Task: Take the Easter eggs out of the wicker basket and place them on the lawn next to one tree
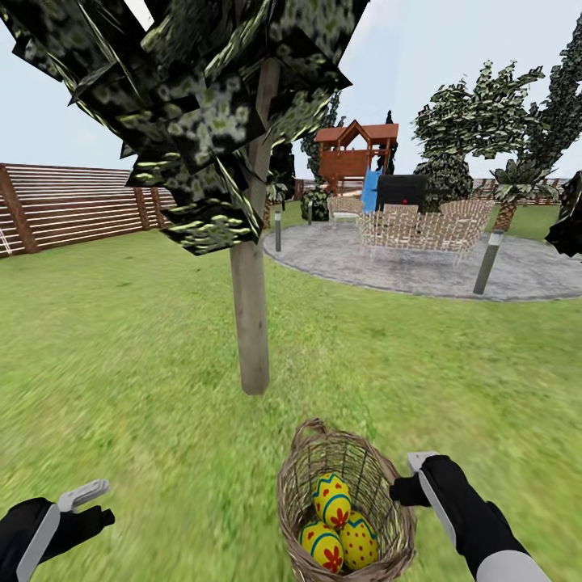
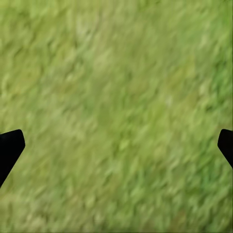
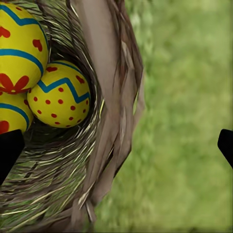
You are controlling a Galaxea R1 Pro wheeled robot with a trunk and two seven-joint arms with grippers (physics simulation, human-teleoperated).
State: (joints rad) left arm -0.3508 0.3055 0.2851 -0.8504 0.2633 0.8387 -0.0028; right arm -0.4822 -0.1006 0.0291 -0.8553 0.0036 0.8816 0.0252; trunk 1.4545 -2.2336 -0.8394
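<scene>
Three yellow Easter eggs point(image 1: 332, 497) point(image 1: 322, 546) point(image 1: 358, 540) with blue zigzags and red marks lie in the brown wicker basket point(image 1: 311, 436) on the lawn point(image 1: 121, 364), close in front of me. Just beyond the basket stands the tree point(image 1: 250, 323), its pale trunk rising into a dark blocky crown. My right gripper point(image 1: 412, 477) is open beside the basket's right rim. Its wrist view shows the rim point(image 3: 104, 73) and the eggs point(image 3: 59, 99) point(image 3: 14, 53) between the spread fingertips point(image 3: 9, 150). My left gripper point(image 1: 90, 505) hangs open over bare grass point(image 2: 116, 97) at the lower left.
A round grey paved area point(image 1: 420, 267) with pale woven chairs point(image 1: 420, 226) and short bollard lamps point(image 1: 487, 263) lies behind the tree to the right. A red playhouse point(image 1: 356, 153) and more trees stand farther back. A brown slatted fence point(image 1: 73, 202) closes the left side.
</scene>
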